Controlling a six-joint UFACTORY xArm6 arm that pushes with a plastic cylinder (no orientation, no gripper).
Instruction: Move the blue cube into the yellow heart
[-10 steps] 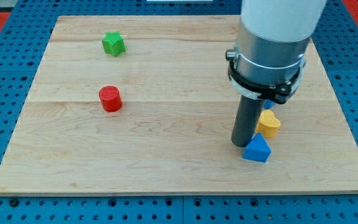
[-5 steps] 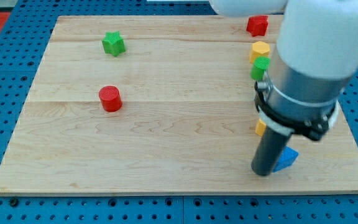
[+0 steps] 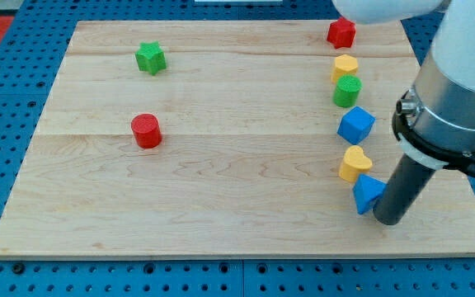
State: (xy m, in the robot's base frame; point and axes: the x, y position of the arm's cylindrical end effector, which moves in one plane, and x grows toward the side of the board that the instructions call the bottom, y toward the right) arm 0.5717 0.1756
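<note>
The blue cube (image 3: 356, 124) sits at the view's right, just above the yellow heart (image 3: 355, 164), close to it with a slight gap. A blue triangular block (image 3: 368, 193) lies just below the heart, touching it. My tip (image 3: 387, 219) stands at the lower right, against the right side of the blue triangular block, below and right of the heart and the cube.
A green cylinder (image 3: 347, 91), a yellow block (image 3: 345, 66) and a red block (image 3: 341, 33) line up above the cube. A green star (image 3: 150, 58) and a red cylinder (image 3: 146, 131) sit at the left. The board's right edge (image 3: 460, 165) is near.
My tip has moved right, from the left side of the blue triangular block round to its right side. The triangular block shifted and turned. The arm now uncovers the cube and upper blocks.
</note>
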